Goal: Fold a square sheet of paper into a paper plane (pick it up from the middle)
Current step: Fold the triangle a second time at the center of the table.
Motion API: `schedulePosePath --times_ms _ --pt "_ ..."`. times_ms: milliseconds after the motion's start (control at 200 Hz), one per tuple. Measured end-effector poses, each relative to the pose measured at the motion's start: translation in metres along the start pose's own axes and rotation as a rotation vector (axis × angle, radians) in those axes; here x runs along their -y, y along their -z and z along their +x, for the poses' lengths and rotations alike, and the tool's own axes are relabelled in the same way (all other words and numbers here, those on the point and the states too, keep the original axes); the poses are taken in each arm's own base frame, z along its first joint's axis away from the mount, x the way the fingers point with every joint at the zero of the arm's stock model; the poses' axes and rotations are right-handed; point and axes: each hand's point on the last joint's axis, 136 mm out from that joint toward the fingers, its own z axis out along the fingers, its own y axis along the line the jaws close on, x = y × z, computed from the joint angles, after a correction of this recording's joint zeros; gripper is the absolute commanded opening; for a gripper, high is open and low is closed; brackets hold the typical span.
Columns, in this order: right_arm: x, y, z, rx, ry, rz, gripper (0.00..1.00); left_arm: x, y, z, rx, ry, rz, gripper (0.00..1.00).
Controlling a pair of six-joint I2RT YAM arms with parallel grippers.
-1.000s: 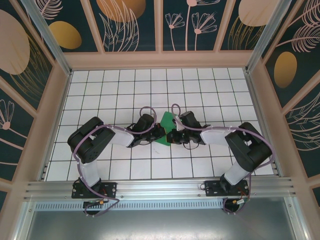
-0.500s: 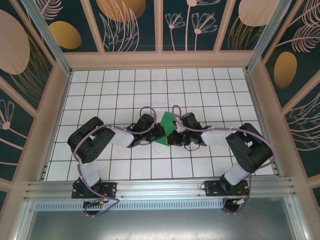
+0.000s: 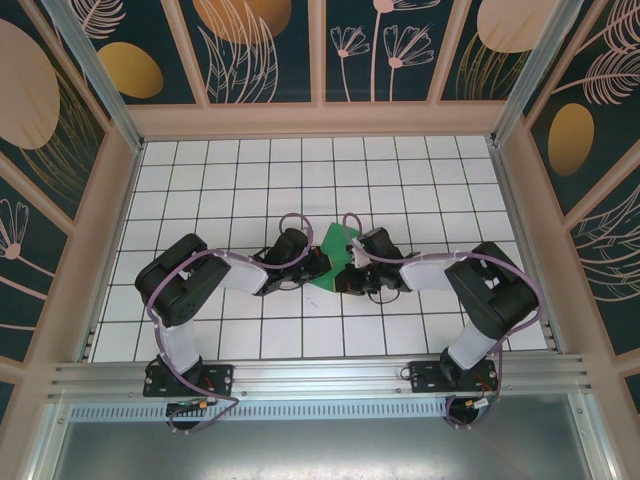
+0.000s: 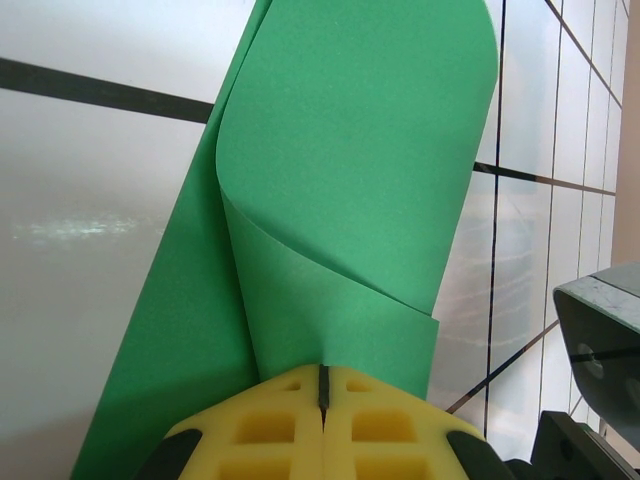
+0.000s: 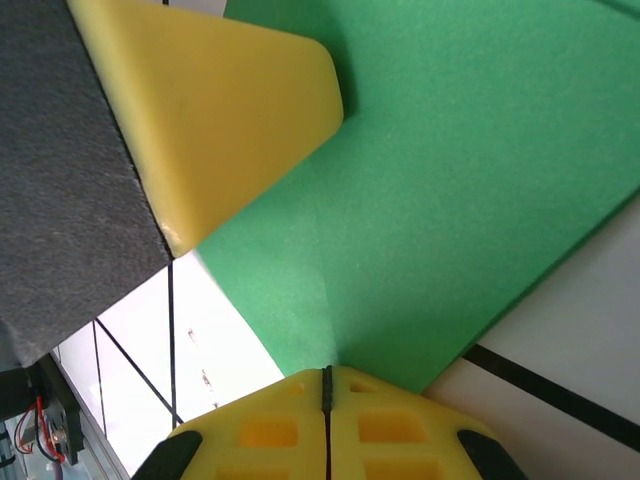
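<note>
Green square sheet of paper [image 4: 350, 150]: curled over, flap edge raised, lying between the two sets of fingertips.
Left gripper [image 4: 323, 385]: pads pressed together on the curled edge.
Right gripper [image 5: 327, 385]: pads closed on the near corner.
Room: tiled table [image 3: 250, 180] stretches beyond the fingertips.

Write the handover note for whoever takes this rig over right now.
Left pincer: shut on the green sheet, which curls up and over from its tips in a loose bend, not pressed flat.
Right pincer: shut on an edge of the same sheet, close beside the left one.
Sheet: near the middle of the table, between the two pincers.
Done: sheet gripped by both, one fold started.
Left: press that bend into a crease, then make the remaining folds. There is no pointed dart yet.
</note>
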Motion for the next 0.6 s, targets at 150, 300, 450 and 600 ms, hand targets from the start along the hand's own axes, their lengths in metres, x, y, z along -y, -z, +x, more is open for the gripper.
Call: schedulePosePath --times_ms 150,300,450,600 --pt "-0.012 0.013 -0.006 0.031 0.011 -0.021 0.09 0.0 0.0 0.0 0.002 0.0 0.001 0.05" --pt "-0.025 0.022 -0.019 0.071 0.01 -0.064 0.09 0.0 0.0 0.0 0.002 0.0 0.001 0.05" --pt "-0.019 0.015 -0.018 0.054 -0.016 -0.066 0.09 0.0 0.0 0.0 0.002 -0.001 0.001 0.05" --pt "0.003 -0.001 -0.003 -0.007 -0.069 -0.029 0.08 0.0 0.0 0.0 0.002 -0.001 0.002 0.06"
